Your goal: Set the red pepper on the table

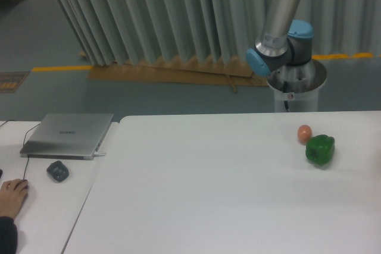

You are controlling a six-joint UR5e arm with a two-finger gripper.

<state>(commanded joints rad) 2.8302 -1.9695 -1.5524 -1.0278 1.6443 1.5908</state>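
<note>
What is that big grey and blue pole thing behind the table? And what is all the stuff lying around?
That pole is a robot arm. It stands on a round base behind the big white table. Only its lower part shows; its gripper is out of the picture, so I can't tell if it holds anything. The picture comes from one camera that stays still, looking across the table. On the table lie a green pepper and a small orange-pink egg, close together. No red pepper shows. On the left is a smaller desk with a closed laptop, a dark mouse and a person's hand.
</note>
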